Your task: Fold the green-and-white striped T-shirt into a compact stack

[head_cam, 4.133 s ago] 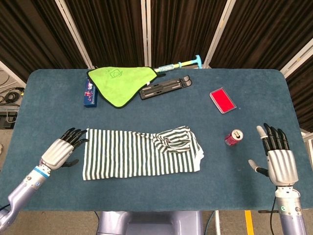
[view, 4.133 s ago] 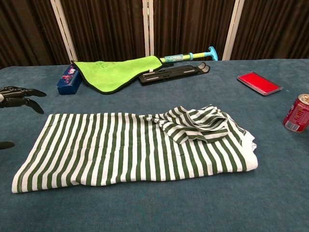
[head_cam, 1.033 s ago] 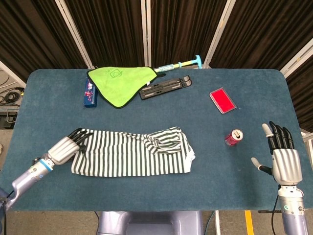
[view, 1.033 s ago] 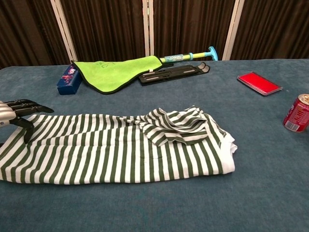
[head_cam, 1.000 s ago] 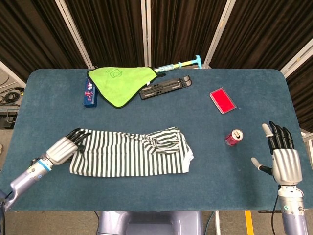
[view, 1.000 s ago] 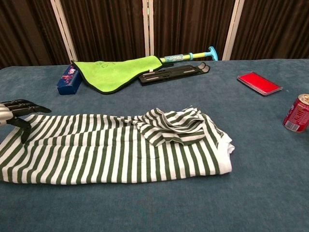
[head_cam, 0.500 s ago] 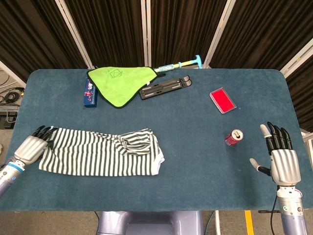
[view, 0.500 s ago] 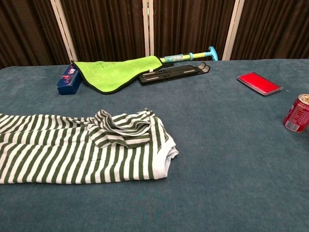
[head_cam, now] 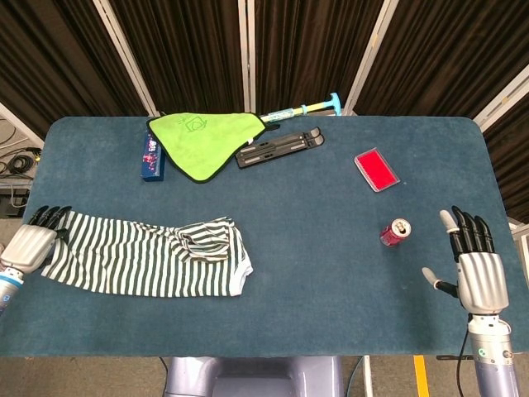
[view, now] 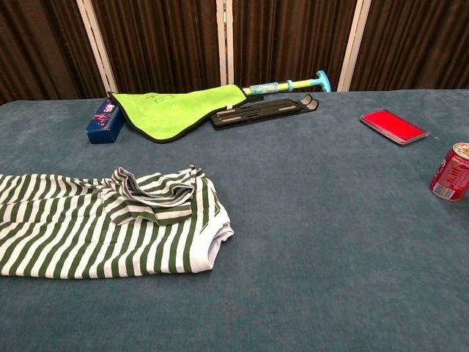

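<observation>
The green-and-white striped T-shirt (head_cam: 140, 256) lies as a long flat band at the front left of the table, with a bunched sleeve on top near its right end. The chest view shows the shirt (view: 95, 227) running off the left side of the frame. My left hand (head_cam: 29, 244) is at the table's left edge and grips the shirt's left end, fingers lying over the fabric. That hand is outside the chest view. My right hand (head_cam: 474, 269) hovers open at the front right, fingers spread, well clear of the shirt.
A red can (head_cam: 395, 232) stands just left of my right hand. A red case (head_cam: 377, 169) lies behind it. At the back are a lime cloth (head_cam: 202, 141), a blue box (head_cam: 150, 157), a black folding stand (head_cam: 279, 147) and a teal-handled tool (head_cam: 306, 107).
My left hand has pulled the shirt leftward across the table, from the front middle to the left edge. The right hand has stayed where it was.
</observation>
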{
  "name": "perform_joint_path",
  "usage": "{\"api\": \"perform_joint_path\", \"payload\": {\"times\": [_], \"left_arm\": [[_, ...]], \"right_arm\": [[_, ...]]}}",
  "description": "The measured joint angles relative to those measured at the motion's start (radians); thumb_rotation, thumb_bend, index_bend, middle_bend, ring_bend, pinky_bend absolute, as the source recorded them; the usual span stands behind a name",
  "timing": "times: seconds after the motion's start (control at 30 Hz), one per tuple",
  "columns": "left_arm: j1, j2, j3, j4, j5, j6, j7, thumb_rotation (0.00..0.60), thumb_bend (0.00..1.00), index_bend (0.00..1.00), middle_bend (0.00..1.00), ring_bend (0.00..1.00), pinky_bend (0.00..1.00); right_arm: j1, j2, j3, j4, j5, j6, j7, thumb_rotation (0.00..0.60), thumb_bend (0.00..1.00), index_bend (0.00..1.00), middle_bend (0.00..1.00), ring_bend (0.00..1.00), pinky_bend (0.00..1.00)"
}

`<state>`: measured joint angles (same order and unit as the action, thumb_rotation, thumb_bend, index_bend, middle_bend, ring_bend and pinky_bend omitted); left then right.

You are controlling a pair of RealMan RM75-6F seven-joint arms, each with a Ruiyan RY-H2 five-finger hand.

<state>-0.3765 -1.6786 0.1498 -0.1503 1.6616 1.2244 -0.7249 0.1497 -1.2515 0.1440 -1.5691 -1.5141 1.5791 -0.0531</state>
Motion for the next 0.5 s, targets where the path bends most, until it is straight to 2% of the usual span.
{"api": "perform_joint_path", "payload": {"times": [0.27, 0.5], "left_arm": [[-0.051, -0.013, -0.036, -0.064, -0.007, 0.226, -0.056, 0.6, 0.62, 0.85, 0.0, 0.0, 0.0], [-0.132, -0.036, -0.049, -0.156, 0.013, 0.299, -0.047, 0.6, 0.62, 0.85, 0.0, 0.0, 0.0]], "right_arm": [[-0.002, 0.004, 0.003, -0.001, 0.002, -0.001, 0.009, 0.6, 0.0, 0.0, 0.0, 0.0, 0.0], [-0.003, 0.007, 0.007, -0.001, 0.004, 0.0, 0.015, 0.6, 0.0, 0.0, 0.0, 0.0, 0.0]]}}
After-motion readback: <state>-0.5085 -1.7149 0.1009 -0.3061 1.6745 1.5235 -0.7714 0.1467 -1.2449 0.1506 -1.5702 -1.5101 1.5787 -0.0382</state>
